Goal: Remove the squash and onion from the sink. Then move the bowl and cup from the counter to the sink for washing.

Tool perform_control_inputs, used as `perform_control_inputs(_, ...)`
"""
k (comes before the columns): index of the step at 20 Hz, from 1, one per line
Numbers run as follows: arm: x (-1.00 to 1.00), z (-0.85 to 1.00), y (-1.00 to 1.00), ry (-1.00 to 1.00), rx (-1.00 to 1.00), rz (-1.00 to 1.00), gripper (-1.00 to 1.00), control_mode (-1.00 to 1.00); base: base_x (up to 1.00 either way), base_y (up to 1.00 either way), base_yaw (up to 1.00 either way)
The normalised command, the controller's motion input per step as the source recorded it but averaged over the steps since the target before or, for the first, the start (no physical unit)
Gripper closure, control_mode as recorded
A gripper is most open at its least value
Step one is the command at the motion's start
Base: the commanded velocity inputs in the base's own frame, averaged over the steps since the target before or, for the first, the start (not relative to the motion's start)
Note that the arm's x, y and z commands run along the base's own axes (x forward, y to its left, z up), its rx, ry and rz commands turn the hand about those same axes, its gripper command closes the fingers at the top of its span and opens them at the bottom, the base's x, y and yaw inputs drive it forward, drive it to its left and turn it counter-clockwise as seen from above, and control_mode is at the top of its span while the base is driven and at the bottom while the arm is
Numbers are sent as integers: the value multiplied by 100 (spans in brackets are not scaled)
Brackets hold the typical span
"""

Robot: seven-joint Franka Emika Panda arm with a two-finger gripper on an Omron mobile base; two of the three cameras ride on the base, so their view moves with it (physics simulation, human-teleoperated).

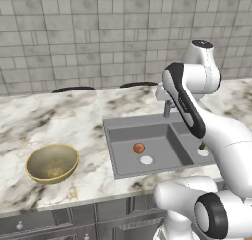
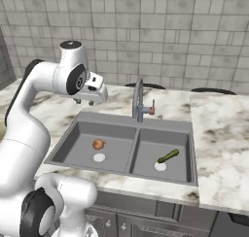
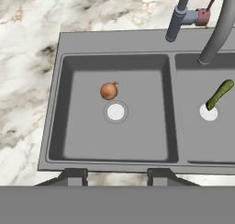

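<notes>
The grey double sink (image 3: 114, 40) lies below my gripper (image 3: 115, 176), which is open with nothing between its fingertips. The round brown onion (image 3: 109, 91) rests in the left basin just behind the white drain hole (image 3: 115, 112). It is also in the base views as onion (image 1: 139, 147) and onion (image 2: 98, 143). The slim green squash (image 3: 219, 94) lies across the right basin's drain, squash (image 2: 168, 156). My gripper (image 2: 90, 101) hovers over the front part of the sink's (image 2: 87, 116) left basin. The olive-gold bowl (image 1: 51, 161) stands on the counter left of the sink (image 1: 111, 122). The cup is out of view.
A gooseneck faucet (image 2: 138, 100) with a red-tipped lever rises behind the divider between the basins and reaches over the right one, faucet (image 3: 183, 14). Dark stool tops show behind the counter's back edge. A tiled wall closes the back.
</notes>
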Motion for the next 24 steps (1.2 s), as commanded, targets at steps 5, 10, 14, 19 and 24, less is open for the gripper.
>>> perform_control_inputs(5, -2, 0, 0, -1, 0, 0, -100, -100, 0, 0, 0)
perform_control_inputs(10, -2, 0, 0, 0, 0, 0, -100, -100, 0, 0, 0)
perform_control_inputs(14, -6, -9, 9, 0, 0, -5, -100, -100, 0, 0, 0)
perform_control_inputs(19, -7, -15, 16, 0, 0, -3, -100, -100, 0, 0, 0)
perform_control_inputs(24, -2, -13, 13, 3, 0, -2, -100, -100, 0, 0, 0)
